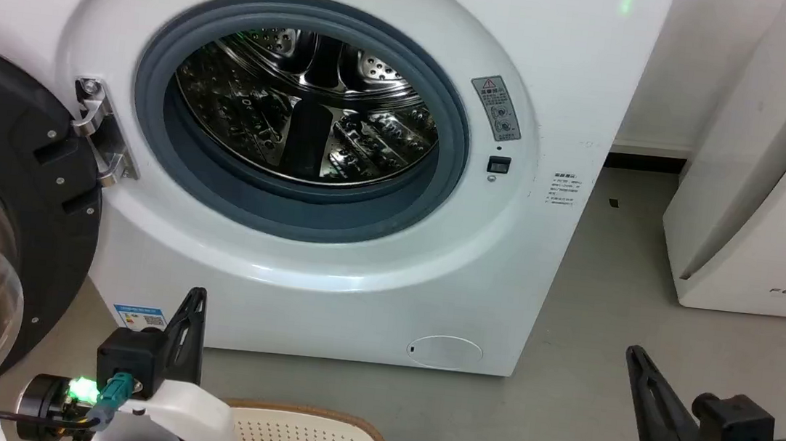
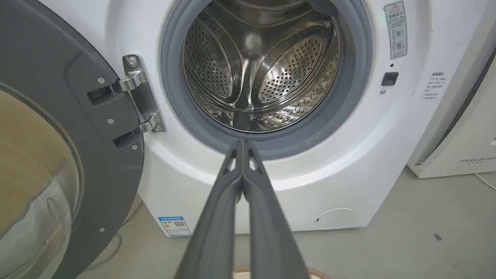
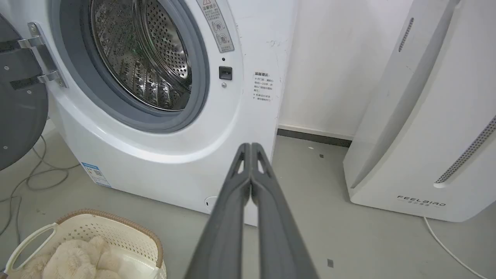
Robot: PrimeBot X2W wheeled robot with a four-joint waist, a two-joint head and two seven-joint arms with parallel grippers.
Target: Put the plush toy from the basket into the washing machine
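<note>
The left end effector (image 2: 243,144) was fully closed, its two fingers pressed together along their length, and it held nothing. Its tips were in the air before the washer (image 1: 356,297), apart from it. The right end effector (image 3: 251,145) was closed in the same way, also with nothing between the fingers, and it pointed at the right front corner of the washer without touching it.

There were two end effectors, one toy, one basket, one washer and one other white appliance. The toy (image 3: 73,259) lay inside the basket (image 3: 116,231), and its cream fur reached up to about the rim. The basket stood on the floor (image 1: 610,309) near the robot, in front of the washer and just right of the left arm.

The door (image 1: 3,172) of the washer was swung open to the left on one metal hinge (image 1: 99,135). Inside the grey gasket (image 1: 157,101) the steel drum (image 1: 302,109) was in plain view.

The floor was grey and smooth. Thin cables (image 3: 35,182) lay on it at the left of the washer. The appliance (image 1: 770,180) stood to the right, well apart from the washer, with a white cord (image 3: 445,244) beside it. A white wall (image 3: 329,58) closed the far side between them.
</note>
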